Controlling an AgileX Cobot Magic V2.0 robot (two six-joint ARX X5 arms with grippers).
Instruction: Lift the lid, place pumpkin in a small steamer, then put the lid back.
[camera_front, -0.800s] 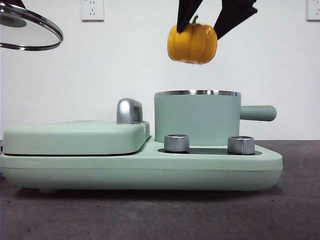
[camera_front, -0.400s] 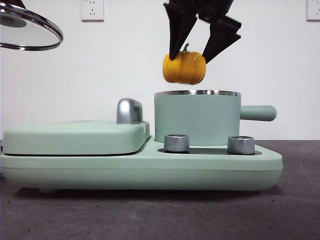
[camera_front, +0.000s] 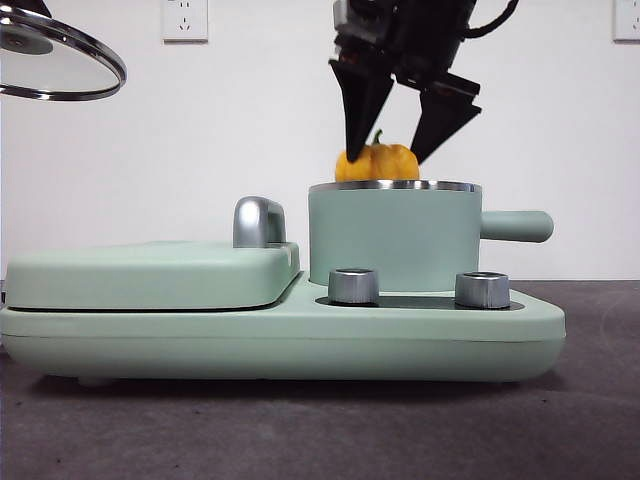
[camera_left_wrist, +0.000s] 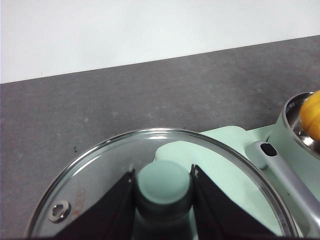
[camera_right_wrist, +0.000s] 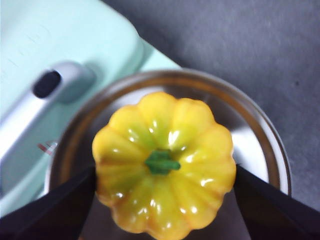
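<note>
Front: my right gripper (camera_front: 405, 150) has come down; pumpkin (camera_front: 377, 163) now half sunk behind pot (camera_front: 393, 238) rim, jaws clamped on it. Lid (camera_front: 60, 60) stays high at left.
Left wrist: left gripper (camera_left_wrist: 164, 182) clenched on lid (camera_left_wrist: 100, 185) knob.
Right wrist: pumpkin (camera_right_wrist: 164, 162) centred over pot (camera_right_wrist: 260, 150) mouth. No legible writing.

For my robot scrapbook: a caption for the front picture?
Fingers lower the pumpkin into the small steamer.
</note>
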